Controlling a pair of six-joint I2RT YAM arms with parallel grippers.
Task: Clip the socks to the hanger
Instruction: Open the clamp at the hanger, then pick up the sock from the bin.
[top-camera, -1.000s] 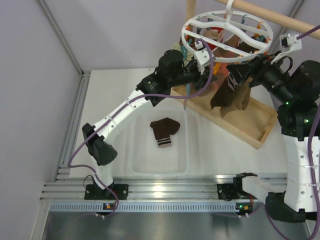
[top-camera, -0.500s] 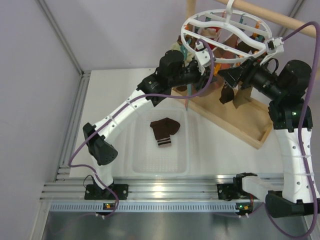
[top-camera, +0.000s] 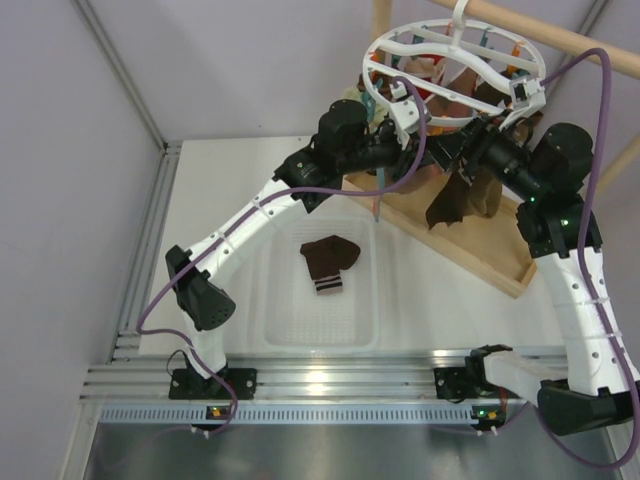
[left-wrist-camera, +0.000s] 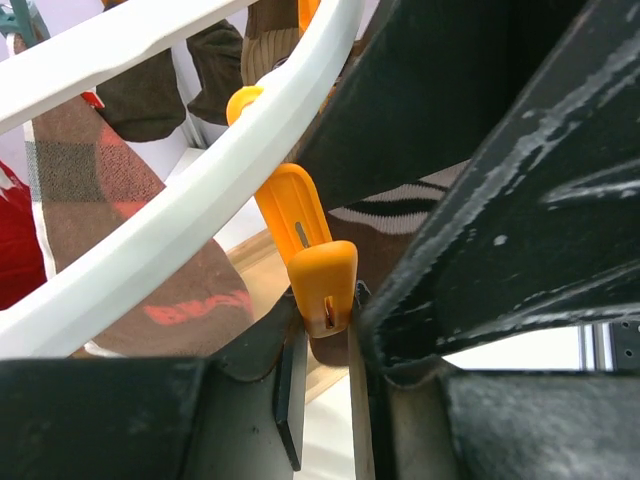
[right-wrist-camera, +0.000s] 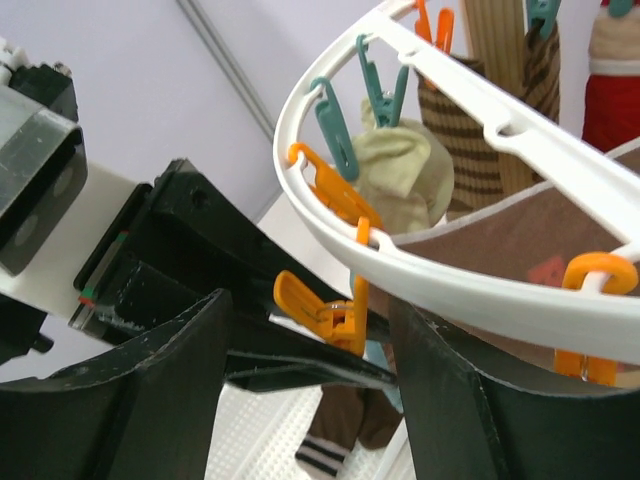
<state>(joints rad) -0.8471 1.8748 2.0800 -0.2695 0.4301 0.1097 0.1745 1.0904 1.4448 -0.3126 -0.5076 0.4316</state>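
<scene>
The white ring hanger (top-camera: 395, 42) (right-wrist-camera: 480, 290) (left-wrist-camera: 200, 200) hangs at the back right. My left gripper (top-camera: 412, 148) (left-wrist-camera: 325, 340) is shut on the lower end of an orange peg (left-wrist-camera: 315, 250) (right-wrist-camera: 335, 310) dangling from the ring. My right gripper (top-camera: 447, 150) (right-wrist-camera: 310, 300) is open, its jaws wide either side of that peg and the left fingers, pinching nothing. One brown sock (top-camera: 447, 208) hangs just under it, and its striped cuff (left-wrist-camera: 400, 215) shows behind the peg. What holds it is hidden. The other brown sock (top-camera: 328, 262) (right-wrist-camera: 340, 440) lies in the basket.
A clear plastic basket (top-camera: 290, 320) sits mid-table under the left arm. A wooden tray base (top-camera: 500, 250) and wooden rod (top-camera: 560, 35) stand at the back right. Tan, red and striped socks (right-wrist-camera: 495, 90) and teal pegs (right-wrist-camera: 335, 125) hang on the ring.
My right arm has swung left and down, bringing its gripper under the ring beside the left gripper. The ring shifted a little and the hanging brown sock swayed. The left arm stayed put.
</scene>
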